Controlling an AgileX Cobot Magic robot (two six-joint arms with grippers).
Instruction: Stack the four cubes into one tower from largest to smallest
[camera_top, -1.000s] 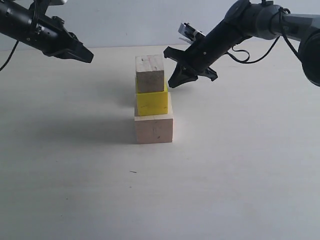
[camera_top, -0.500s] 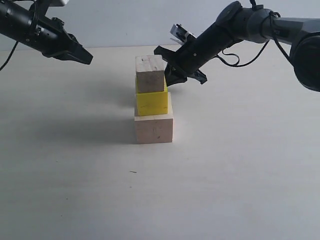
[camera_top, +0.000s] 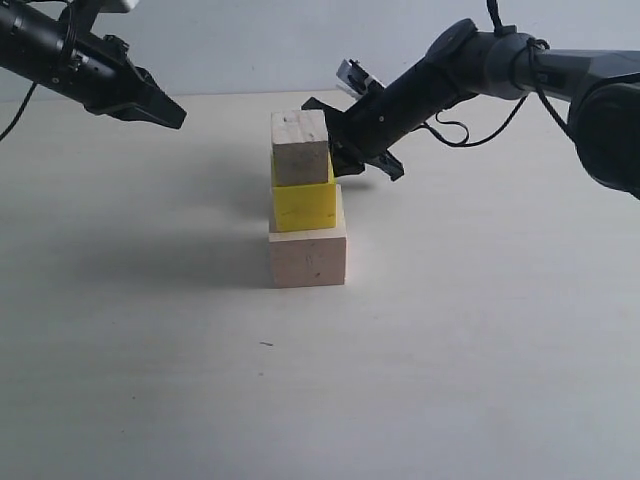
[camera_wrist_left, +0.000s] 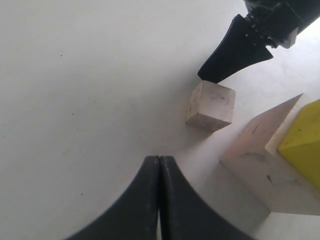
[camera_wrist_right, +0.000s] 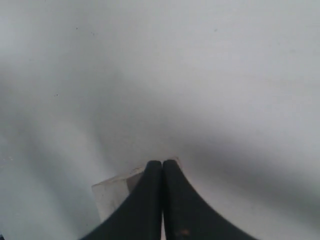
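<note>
On the table (camera_wrist_left: 75, 75), only wrist views show the smallest cube (camera_wrist_left: 211, 105).

What looked like a robotics lab: a plain pale bench (camera_top: 150, 380) met a blank white wall (camera_top: 250, 45) at 12 o'clock, with the black left arm (camera_top: 70, 65) at 10 o'clock and the right arm (camera_top: 500, 65) at 2 o'clock.

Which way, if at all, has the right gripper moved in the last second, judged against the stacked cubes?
Yes. In the exterior view the right gripper has moved left toward the stacked cubes, reaching the right edge of the top wooden cube.
</note>
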